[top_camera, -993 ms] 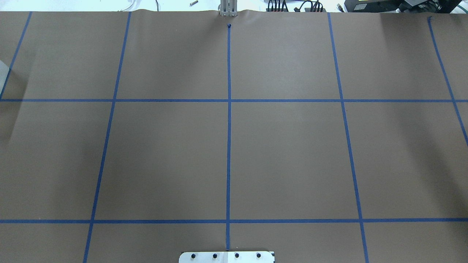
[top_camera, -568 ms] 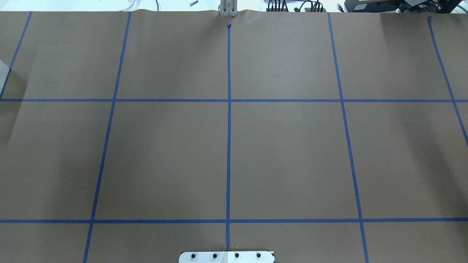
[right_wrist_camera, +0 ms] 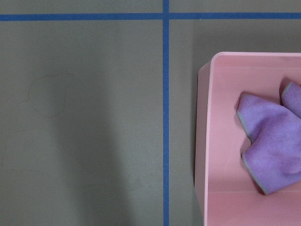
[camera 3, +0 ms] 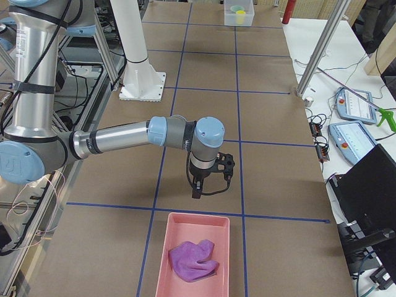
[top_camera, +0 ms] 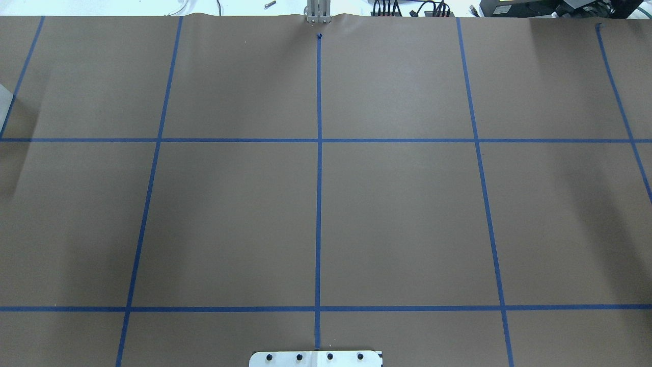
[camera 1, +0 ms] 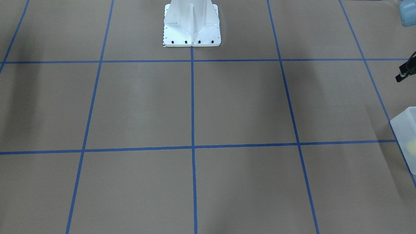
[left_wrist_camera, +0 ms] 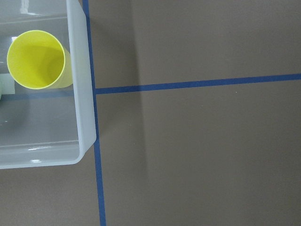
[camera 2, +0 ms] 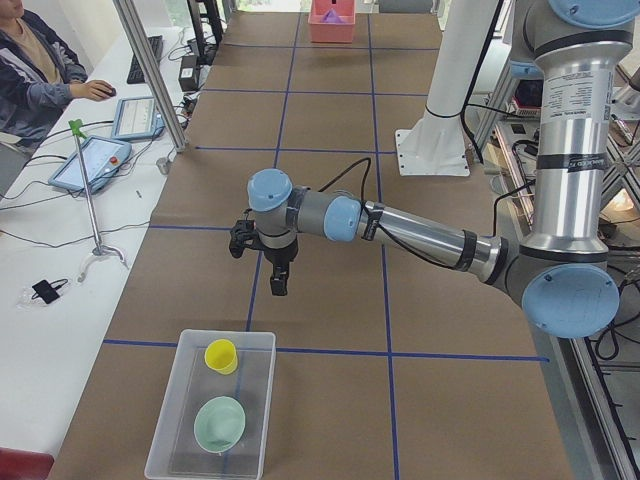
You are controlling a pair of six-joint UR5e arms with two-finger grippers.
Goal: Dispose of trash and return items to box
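Observation:
The translucent white box [camera 2: 170, 400] stands at the table's left end, with the yellow cup [camera 2: 221, 356] and the mint-green bowl [camera 2: 219, 423] inside it. The left wrist view shows the cup [left_wrist_camera: 36, 60] upright behind the box wall [left_wrist_camera: 80, 94]. The box corner [camera 1: 406, 136] shows at the front view's right edge. My left gripper [camera 2: 262, 262] hangs above the table, apart from the box, with nothing seen in it. My right gripper [camera 3: 210, 179] hangs just short of a pink tray. Both are open.
A pink tray [camera 3: 162, 247] at the table's right end holds a purple cloth [camera 3: 193, 260]; both show in the right wrist view [right_wrist_camera: 207, 141], [right_wrist_camera: 270, 146]. The white pedestal [camera 1: 191, 26] stands at the robot's side. An operator [camera 2: 30, 70] sits beyond the far edge.

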